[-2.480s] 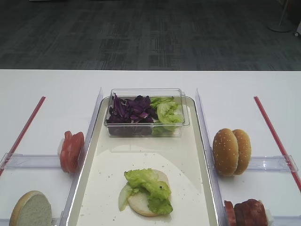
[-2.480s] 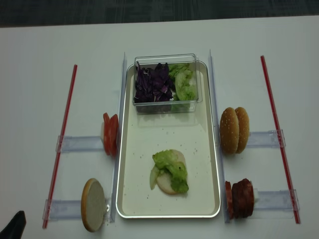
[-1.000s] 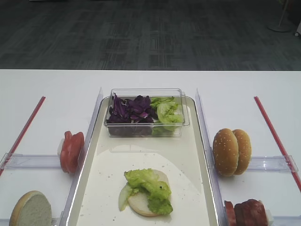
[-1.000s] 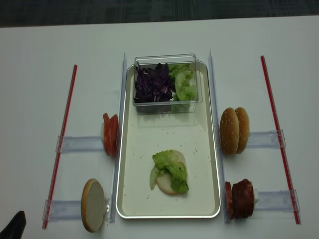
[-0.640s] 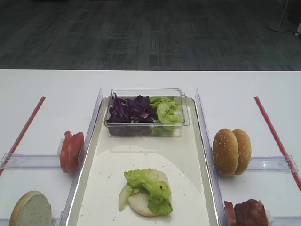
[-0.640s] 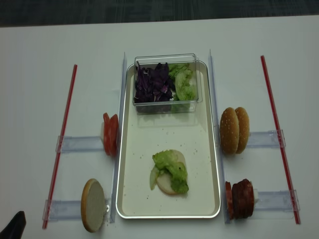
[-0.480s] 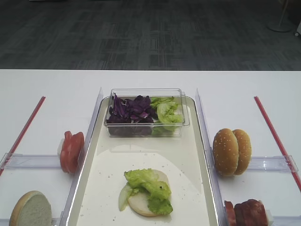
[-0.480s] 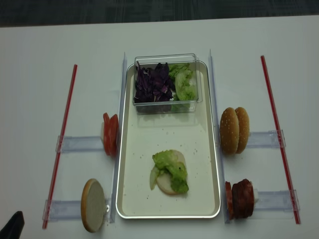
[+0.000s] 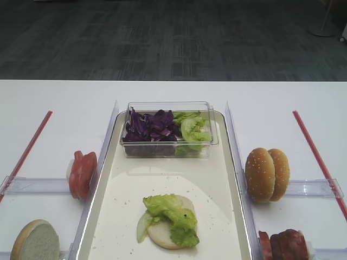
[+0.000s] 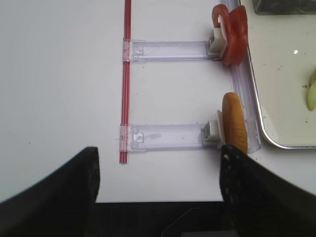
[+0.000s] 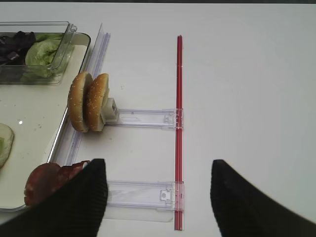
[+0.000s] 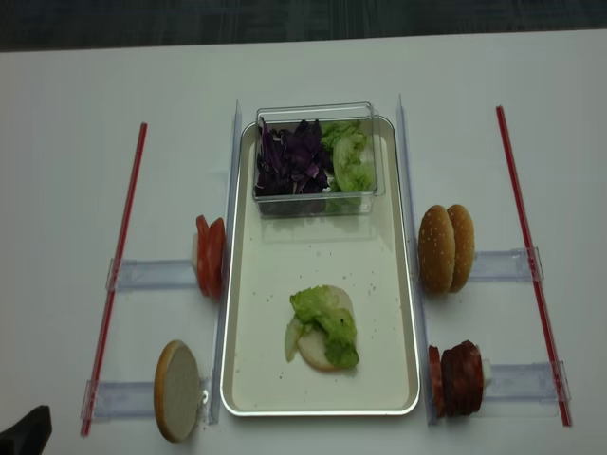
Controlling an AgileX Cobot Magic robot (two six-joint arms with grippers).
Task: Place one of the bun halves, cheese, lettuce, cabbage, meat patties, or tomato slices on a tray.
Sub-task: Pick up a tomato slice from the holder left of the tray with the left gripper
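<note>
While both grippers hang back with fingers spread and nothing between them, left gripper (image 10: 158, 197) and right gripper (image 11: 158, 197), the tray (image 12: 379, 284) holds a pale bun half (image 12: 318, 351) topped with lettuce (image 12: 324, 318); tomato slices (image 12: 211, 256) stand just left of it.

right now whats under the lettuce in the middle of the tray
A pale, flat bun half lies on the tray beneath the lettuce, its lower edge showing. The leaves cover most of its top, so anything between them cannot be seen.

A white worktop (image 12: 76, 85) carries two red strips (image 12: 116, 275), one per side. Clear plastic holders (image 12: 152, 275) lie beside them.
</note>
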